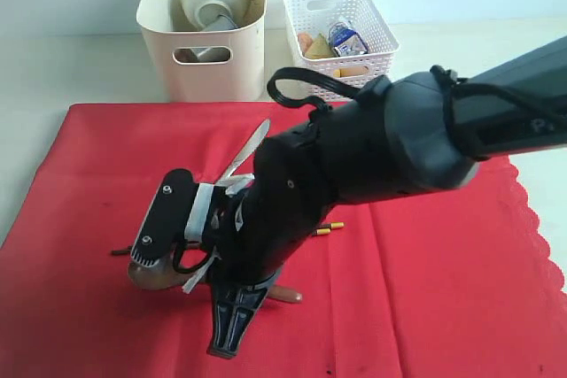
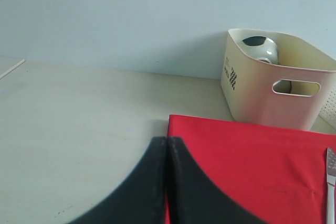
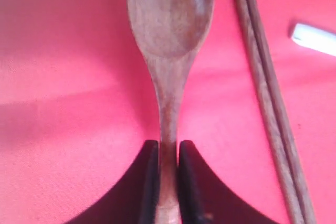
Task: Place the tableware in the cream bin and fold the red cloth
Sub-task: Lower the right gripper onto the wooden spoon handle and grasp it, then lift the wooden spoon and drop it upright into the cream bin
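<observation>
We see our right gripper pinching the handle of the brown wooden spoon, which is just above the bright red fabric cloth beside the dark wooden chopsticks; our left gripper has its fingers pressed together, empty.

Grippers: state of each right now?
Left gripper: closed, holding nothing.
Right gripper: closed on the handle of the wooden spoon.
</observation>
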`<control>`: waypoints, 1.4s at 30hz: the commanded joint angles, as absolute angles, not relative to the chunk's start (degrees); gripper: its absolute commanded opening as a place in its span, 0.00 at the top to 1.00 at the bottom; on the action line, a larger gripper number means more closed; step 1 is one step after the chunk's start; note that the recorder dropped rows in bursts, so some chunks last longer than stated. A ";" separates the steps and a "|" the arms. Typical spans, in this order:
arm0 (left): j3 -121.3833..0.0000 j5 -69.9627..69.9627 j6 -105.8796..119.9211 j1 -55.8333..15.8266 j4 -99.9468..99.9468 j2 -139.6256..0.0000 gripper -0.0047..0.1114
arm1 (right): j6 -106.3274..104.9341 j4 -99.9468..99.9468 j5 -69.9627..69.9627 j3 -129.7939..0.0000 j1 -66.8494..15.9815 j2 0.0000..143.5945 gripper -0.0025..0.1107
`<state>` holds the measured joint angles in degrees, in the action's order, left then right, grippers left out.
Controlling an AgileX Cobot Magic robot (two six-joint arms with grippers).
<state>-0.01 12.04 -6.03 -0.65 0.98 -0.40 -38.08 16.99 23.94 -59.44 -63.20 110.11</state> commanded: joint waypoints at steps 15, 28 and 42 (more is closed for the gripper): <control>0.00 11.84 -5.97 -0.58 0.63 0.00 0.94 | -36.81 19.34 4.61 -63.71 -56.08 103.68 0.98; 0.00 11.84 -5.97 -0.58 0.63 0.00 0.94 | -29.85 20.79 -21.25 -100.52 -46.72 129.98 0.98; 0.00 11.84 -5.97 -0.58 0.63 0.00 0.94 | -26.85 29.99 -15.11 -120.03 -43.70 145.42 0.81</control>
<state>-0.01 12.04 -6.03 -0.65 0.98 -0.40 -27.15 29.04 -14.29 -119.28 -43.86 145.74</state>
